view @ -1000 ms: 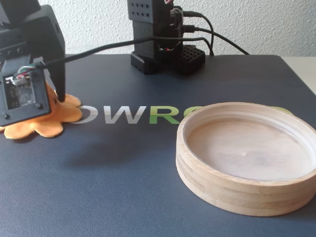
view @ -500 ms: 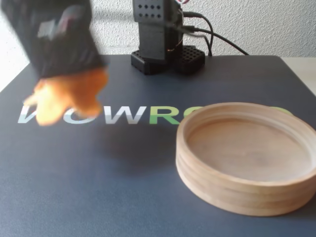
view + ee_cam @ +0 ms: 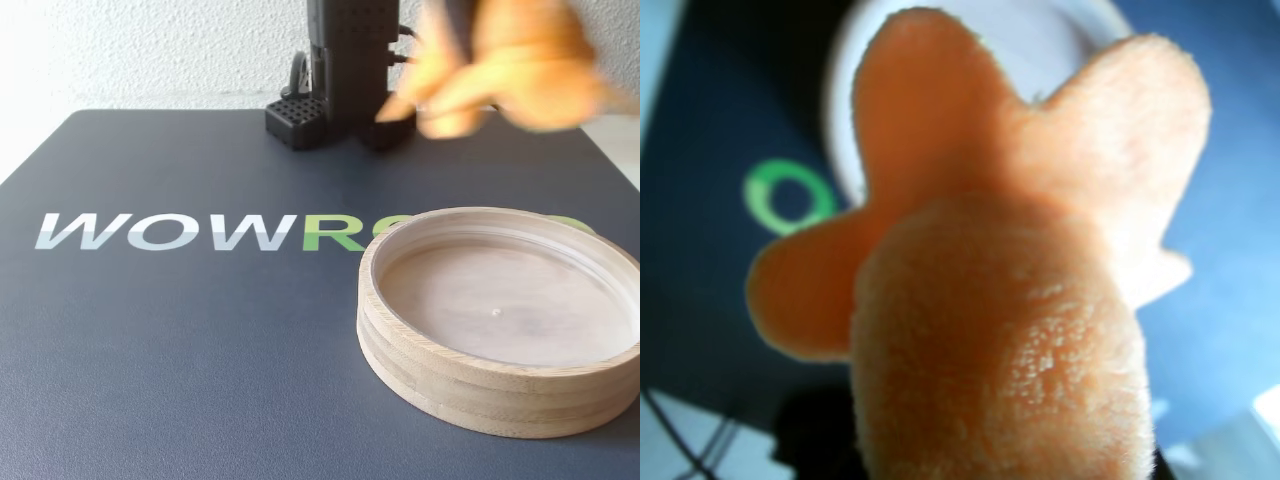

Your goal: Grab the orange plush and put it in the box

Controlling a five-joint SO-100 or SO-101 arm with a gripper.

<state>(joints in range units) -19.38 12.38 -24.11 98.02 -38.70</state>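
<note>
Hanging blurred above the box (image 3: 420, 372), the orange plush (image 3: 520, 65).

A dark blue-grey mat (image 3: 150, 340) with white and green lettering (image 3: 180, 231) covers the worktop in the fixed view, and a rough white wall (image 3: 140, 50) stands brightly lit at the far edge.

The dark mat (image 3: 180, 340) carries large printed lettering across the middle of the fixed view — "WOW" in pale grey-white capitals (image 3: 165, 231), then a green "R" (image 3: 325, 232) and part of a further green letter. The rest of the word is hidden behind the rim of the box (image 3: 470, 385). In the wrist view, a green ring-shaped letter (image 3: 790, 196) shows at left on the same dark surface — blurred, probably an "O". No other text is readable.
</note>
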